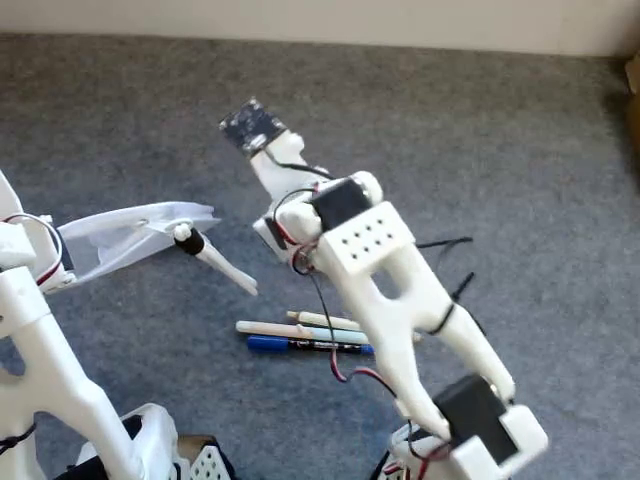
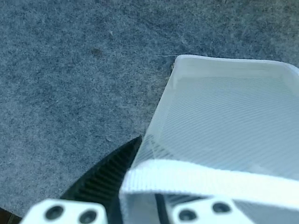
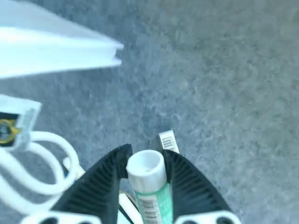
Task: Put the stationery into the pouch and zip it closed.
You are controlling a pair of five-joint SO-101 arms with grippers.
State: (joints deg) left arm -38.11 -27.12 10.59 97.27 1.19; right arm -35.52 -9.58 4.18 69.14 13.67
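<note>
1. Mesh pouch (image 1: 130,232): white, limp, held up off the grey felt counter (image 1: 500,150) by one end. Can't tell whether the mouth is open.
2. L gripper (image 2: 140,151): jaws closed on the pouch's rim band, w/ mesh draped over one jaw.
3. R gripper (image 3: 145,155): jaws drawn in just enough to pinch a glue stick (image 3: 149,186) (white cap, green body) near its cap end. The stick points toward the pouch edge, apart from it, w/ bare counter between.
4. Pens, 3 off: white pen (image 1: 275,327), blue marker (image 1: 300,345), pale pen (image 1: 325,320). They lie side by side on the counter, partly under the R arm and well apart from the pouch.
5. Status (est.): glue stick in hand, not yet in the pouch. Pens not packed, zip not done.
6. Risks (est.):
   - The pinch sits close to the cap, so the stick may pivot or slip if it nudges the rim.
   - The limp mesh is held at one end only, so the mouth may sag shut and the stick would shove the pouch aside instead of entering.
   - The R arm and its cable hang over the pens, so a low sweep could scatter them.
</note>
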